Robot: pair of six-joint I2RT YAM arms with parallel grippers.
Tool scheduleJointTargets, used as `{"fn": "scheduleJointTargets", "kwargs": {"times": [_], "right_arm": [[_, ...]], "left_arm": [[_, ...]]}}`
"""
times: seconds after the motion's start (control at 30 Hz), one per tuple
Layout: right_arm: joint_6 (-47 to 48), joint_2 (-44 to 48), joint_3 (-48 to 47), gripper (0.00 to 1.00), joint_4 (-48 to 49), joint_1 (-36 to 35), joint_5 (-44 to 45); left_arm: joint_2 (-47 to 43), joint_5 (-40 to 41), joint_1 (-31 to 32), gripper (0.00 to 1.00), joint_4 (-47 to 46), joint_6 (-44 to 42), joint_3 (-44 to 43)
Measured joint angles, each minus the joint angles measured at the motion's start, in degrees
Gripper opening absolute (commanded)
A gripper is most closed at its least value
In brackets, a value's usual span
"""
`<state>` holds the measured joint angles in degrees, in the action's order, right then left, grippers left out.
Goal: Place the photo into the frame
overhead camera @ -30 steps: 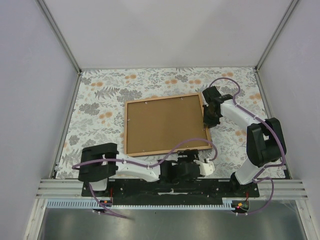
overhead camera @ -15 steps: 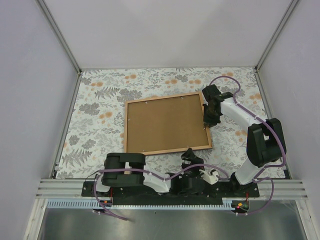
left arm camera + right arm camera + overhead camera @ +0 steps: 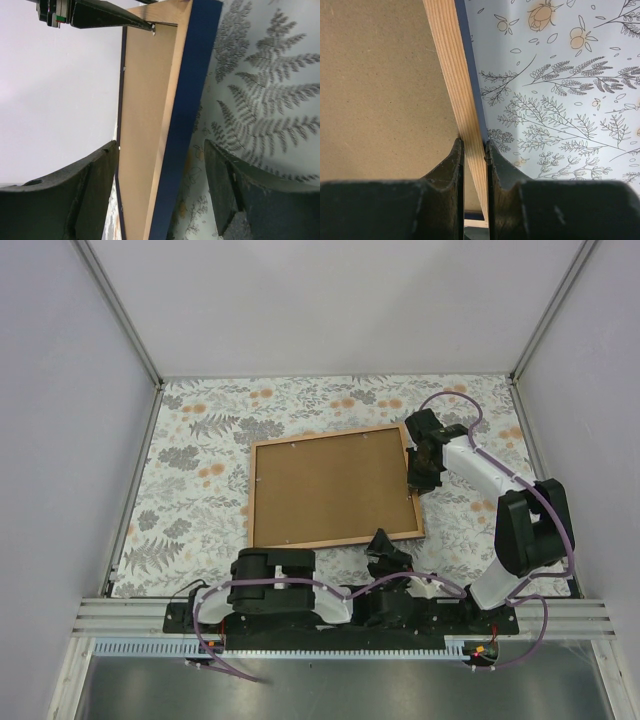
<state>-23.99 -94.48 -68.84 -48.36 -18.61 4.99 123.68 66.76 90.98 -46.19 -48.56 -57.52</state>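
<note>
The frame (image 3: pixel 333 487) lies back up on the floral cloth, with the brown backing panel (image 3: pixel 330 490) set in its light wood rim. The photo is hidden. My right gripper (image 3: pixel 421 476) is shut on the frame's right rim; the right wrist view shows both fingers clamped on the wooden edge (image 3: pixel 462 95), the right gripper (image 3: pixel 473 145) straddling it. My left gripper (image 3: pixel 383 541) stands open at the frame's near right corner. In the left wrist view the frame's dark blue side (image 3: pixel 187 125) runs between the wide-apart fingers of the left gripper (image 3: pixel 160 185), touching neither.
A floral cloth (image 3: pixel 190 470) covers the table, boxed in by pale walls with metal posts (image 3: pixel 120 315). A metal rail (image 3: pixel 120 615) runs along the near edge by the arm bases. The left arm (image 3: pixel 270 585) lies folded low along that rail.
The left arm has folded in to the right along the near rail, and its gripper has turned up toward the frame's near right corner. The right gripper keeps its grip on the rim.
</note>
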Motion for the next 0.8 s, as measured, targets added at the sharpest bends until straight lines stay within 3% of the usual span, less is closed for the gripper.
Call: {"fn": "scheduleJointTargets", "kwargs": {"times": [0.37, 0.57, 0.8], "right_arm": [[-0.3, 0.6, -0.2, 0.0, 0.0, 0.0, 0.1], [-0.5, 0.9, -0.8, 0.0, 0.3, 0.0, 0.1], [-0.4, 1.3, -1.6, 0.0, 0.2, 0.0, 0.1]], "left_arm": [[3.3, 2.1, -3.1, 0.42, -3.5, -4.2, -1.8], [4.3, 2.4, -3.5, 0.03, -6.9, -9.5, -1.8], [6.1, 2.8, -3.8, 0.02, -16.4, -19.0, -1.8]]}}
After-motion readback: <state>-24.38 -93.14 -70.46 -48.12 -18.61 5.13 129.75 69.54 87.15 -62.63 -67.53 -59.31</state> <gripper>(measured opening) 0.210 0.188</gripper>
